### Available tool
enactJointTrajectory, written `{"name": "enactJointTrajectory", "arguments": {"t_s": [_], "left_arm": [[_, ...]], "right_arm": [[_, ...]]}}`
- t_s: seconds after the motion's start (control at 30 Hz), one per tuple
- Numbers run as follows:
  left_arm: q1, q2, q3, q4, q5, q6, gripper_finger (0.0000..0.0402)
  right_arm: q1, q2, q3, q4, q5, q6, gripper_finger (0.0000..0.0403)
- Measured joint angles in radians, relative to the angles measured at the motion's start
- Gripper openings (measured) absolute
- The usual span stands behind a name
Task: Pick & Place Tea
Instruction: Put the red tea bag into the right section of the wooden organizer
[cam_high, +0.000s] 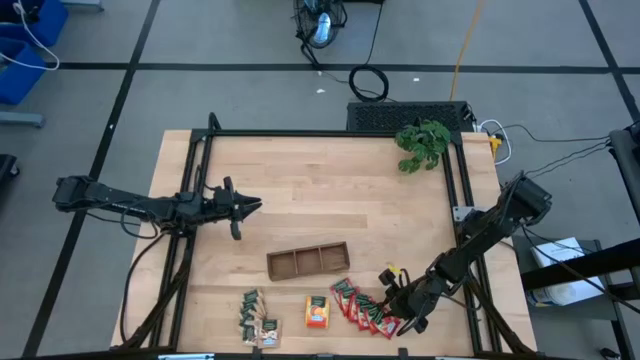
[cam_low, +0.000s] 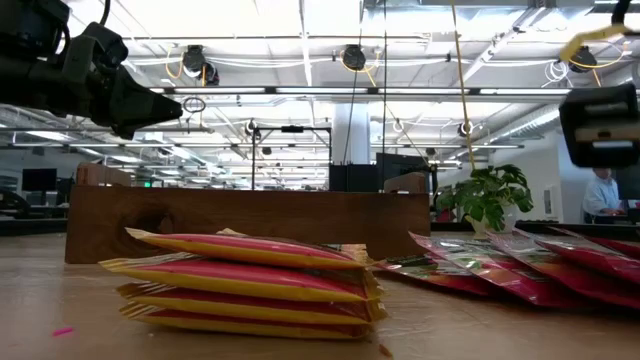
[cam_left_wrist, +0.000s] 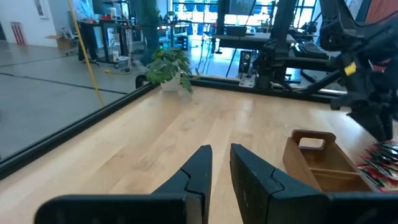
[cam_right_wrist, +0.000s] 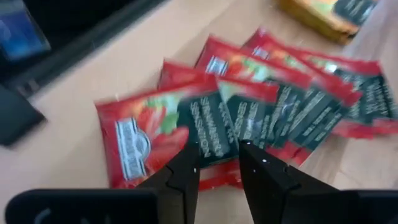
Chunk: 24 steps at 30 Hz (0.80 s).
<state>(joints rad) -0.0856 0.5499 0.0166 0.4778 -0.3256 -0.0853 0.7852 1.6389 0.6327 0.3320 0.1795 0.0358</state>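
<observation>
You're hovering the right claw (cam_right_wrist: 217, 158) over the red tea sachets (cam_high: 362, 306) fanned near the desk's (cam_high: 330, 210) front right corner — fingers slightly spread, pinching nothing. Centre on the end sachet's edge — avoid snagging neighbours. The left claw (cam_high: 252, 206), nearly pressed together, is waiting by the left edge.

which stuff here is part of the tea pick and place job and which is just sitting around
Part of the job:
- red tea sachets, fanned out under the right end effector
- orange tea sachets, stacked
- dark green tea sachets
- brown three-compartment tray, probably the drop spot

Just lying about:
- leafy plant at the far corner
- left end effector, waiting above the table
</observation>
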Motion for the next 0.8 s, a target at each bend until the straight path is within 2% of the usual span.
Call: {"name": "enactJointTrajectory", "arguments": {"t_s": [0.2,0.8], "left_arm": [[0.0,0.0,0.0,0.005,0.0,-0.001,0.0063],[0.0,0.0,0.0,0.005,0.0,0.002,0.0063]], "right_arm": [[-0.023,0.044,0.037,-0.02,0.002,-0.038,0.0102],[-0.038,0.043,0.045,-0.038,0.003,-0.097,0.0102]]}}
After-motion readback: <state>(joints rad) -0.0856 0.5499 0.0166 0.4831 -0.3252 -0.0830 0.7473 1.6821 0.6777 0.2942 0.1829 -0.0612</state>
